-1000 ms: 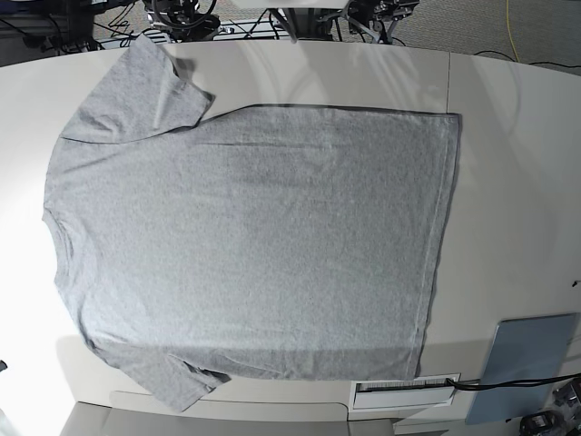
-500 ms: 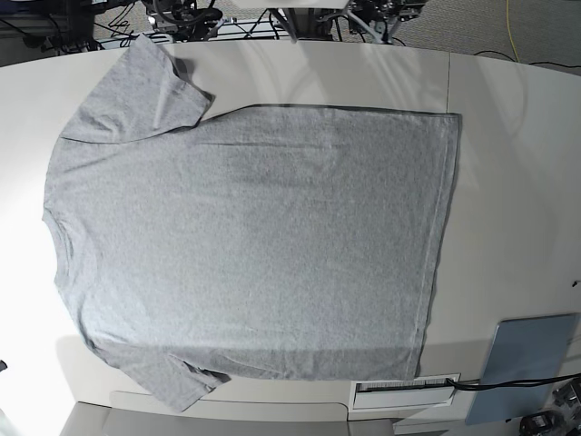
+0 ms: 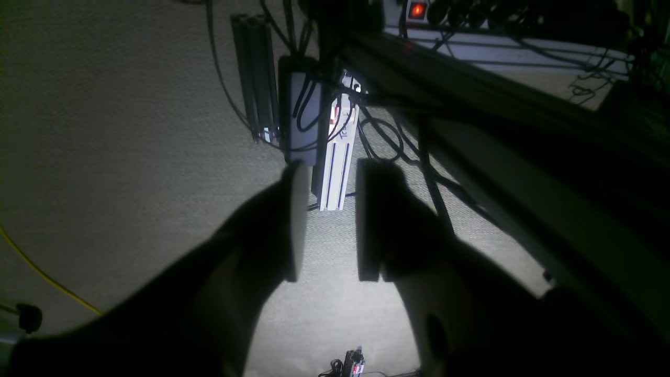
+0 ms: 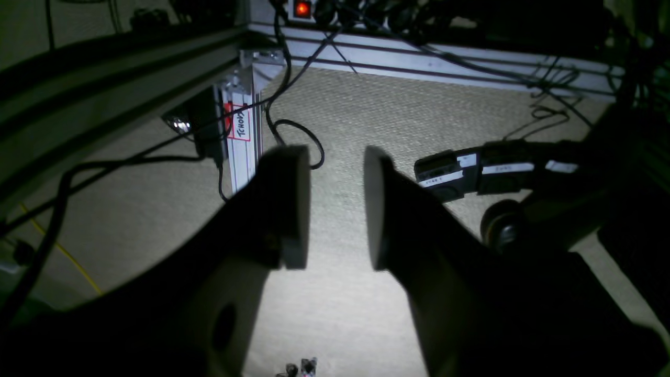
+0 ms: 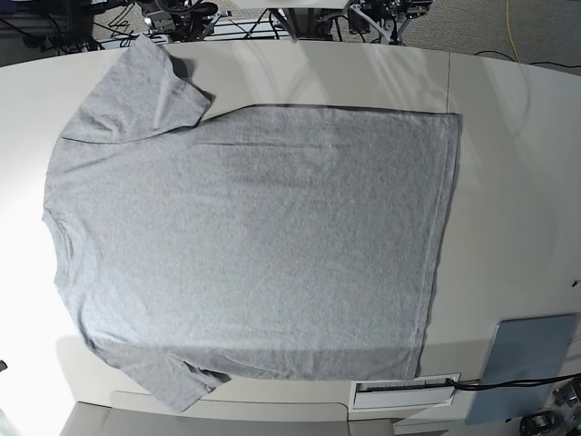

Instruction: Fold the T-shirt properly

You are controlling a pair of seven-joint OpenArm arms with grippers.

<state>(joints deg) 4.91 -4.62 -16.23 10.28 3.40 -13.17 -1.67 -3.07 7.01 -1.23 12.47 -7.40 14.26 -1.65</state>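
The heather-grey T-shirt lies spread flat on the white table. Its neck is at the left, its hem at the right, and one sleeve at the upper left. The other sleeve sits at the lower left. No lettering shows on the upper side. Both wrist views look down at the carpet beyond the table and show none of the shirt. My left gripper is open with nothing between its fingers. My right gripper is open and empty too. In the base view only bits of the arms show past the table's far edge.
A blue-grey flat pad and a white labelled box sit at the table's near right. Below the grippers are carpet, an aluminium frame leg, loose cables and a power strip with a red light.
The arm parts past the table's far edge have shifted slightly. The T-shirt lies as before.
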